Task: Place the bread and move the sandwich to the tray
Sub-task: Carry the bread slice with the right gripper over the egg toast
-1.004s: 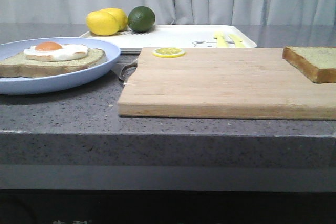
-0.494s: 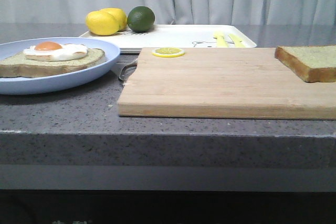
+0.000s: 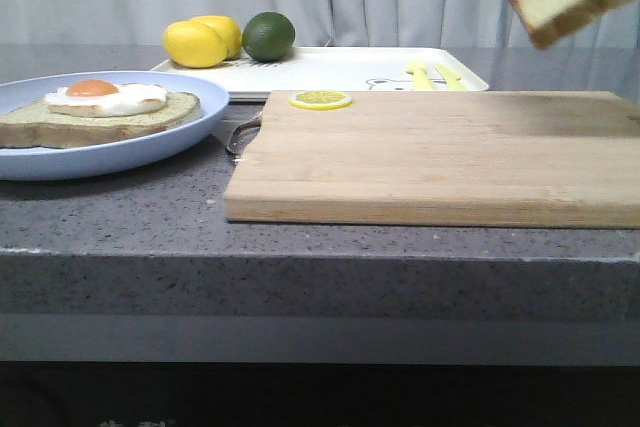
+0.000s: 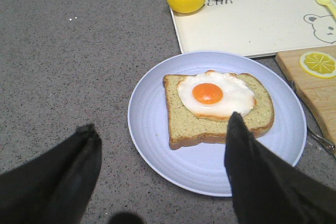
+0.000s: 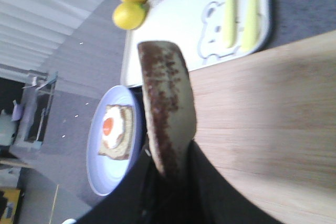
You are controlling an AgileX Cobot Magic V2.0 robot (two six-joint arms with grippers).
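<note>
Front low, table-level; wrists look down; all share plate (image 3: 150, 142).

Dark grey speckled stone-look tabletop (image 3: 130, 222): matt, fine-grained.
Pale rectangular wooden cutting board (image 3: 430, 157): visible lengthwise grain, unvarnished look.
Flat white rectangular tray (image 4: 252, 19): smooth, plastic-like, slight sheen.
Round pale blue plate (image 4: 157, 145): smooth, faint concentric ridges.
Thick greenish-beige bread slice (image 5: 165, 103): porous crumb, rough brown crust.
Black fingers (image 4: 252, 177): matt.

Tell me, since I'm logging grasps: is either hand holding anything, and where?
The right hand pinches the bare brown-crusted bread slice by one edge; the left hand is empty.
</note>
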